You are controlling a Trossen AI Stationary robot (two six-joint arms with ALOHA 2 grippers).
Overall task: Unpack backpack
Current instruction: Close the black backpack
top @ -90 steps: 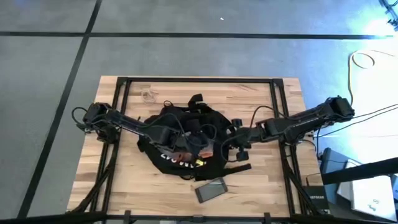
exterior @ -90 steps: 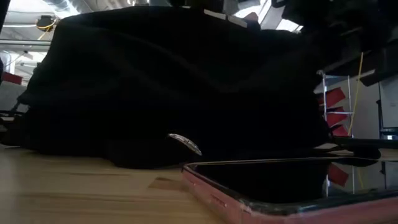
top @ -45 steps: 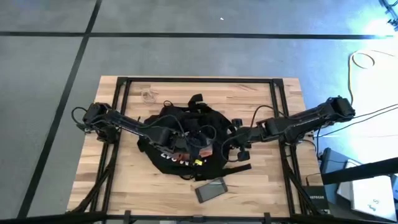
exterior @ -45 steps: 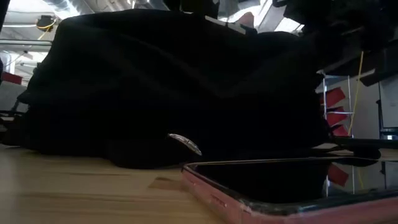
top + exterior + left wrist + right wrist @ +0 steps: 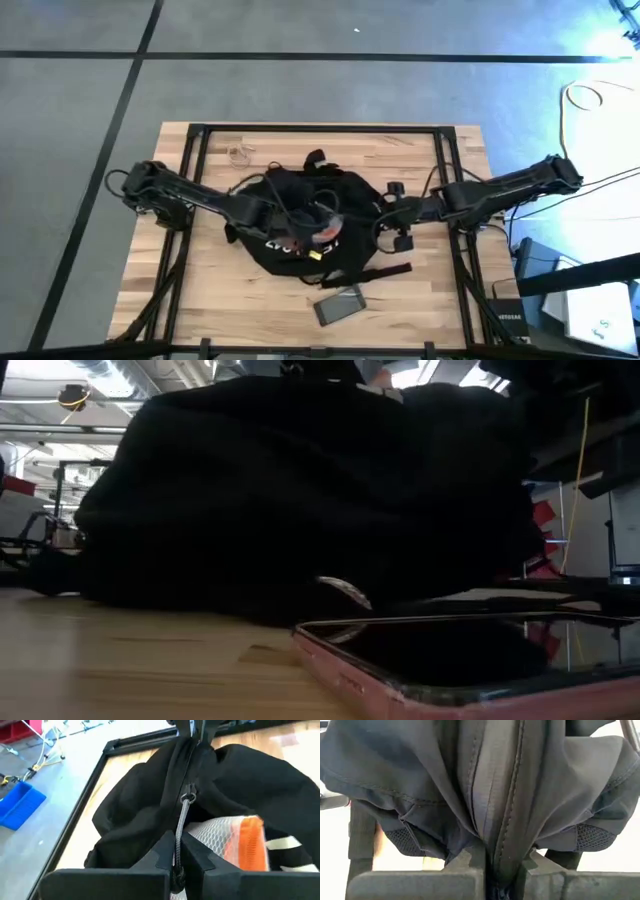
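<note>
In the low view the backpack (image 5: pixel 300 500) fills the middle of the frame, a black mass with no seams or lettering readable, hiding both arms and most of the room behind. The phone (image 5: pixel 470 660) up close runs off the picture's lower and right edges. Inside the bag's opening an orange-and-white mesh item (image 5: pixel 235 840) shows only in part — what it is cannot be told. From above, the white lettering (image 5: pixel 287 243) is too small to read.

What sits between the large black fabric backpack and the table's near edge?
In the high view, a pink-edged phone lies on the wooden table, just in front of the large black fabric backpack.
</note>
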